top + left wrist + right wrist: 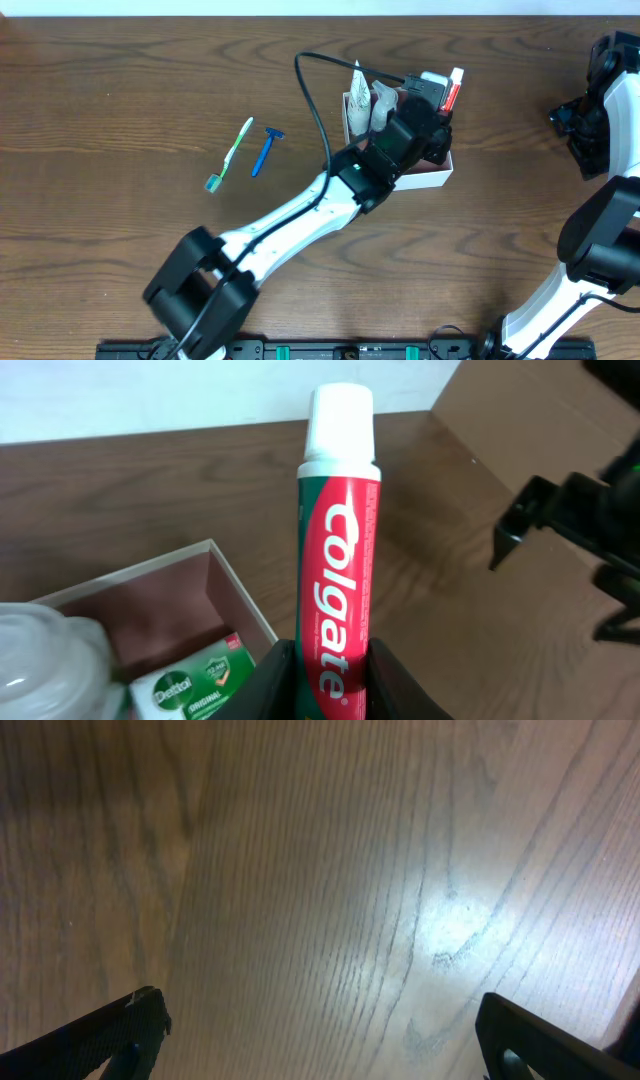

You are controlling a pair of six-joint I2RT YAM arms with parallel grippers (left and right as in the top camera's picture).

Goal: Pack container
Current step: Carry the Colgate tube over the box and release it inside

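Toothpaste tube (335, 550) held across the rim of the container (243, 592).
Left gripper (335, 682) is clamped on the tube's lower end. Right gripper (320, 1010) stands wide apart and empty over the bare table (330, 870), well away. The container sits beneath the left gripper, with a soap packet (195, 685) and a clear plastic item (40, 655) inside. Most of the tube lies beyond the wall, but if let go about here it would likely drop into the container.
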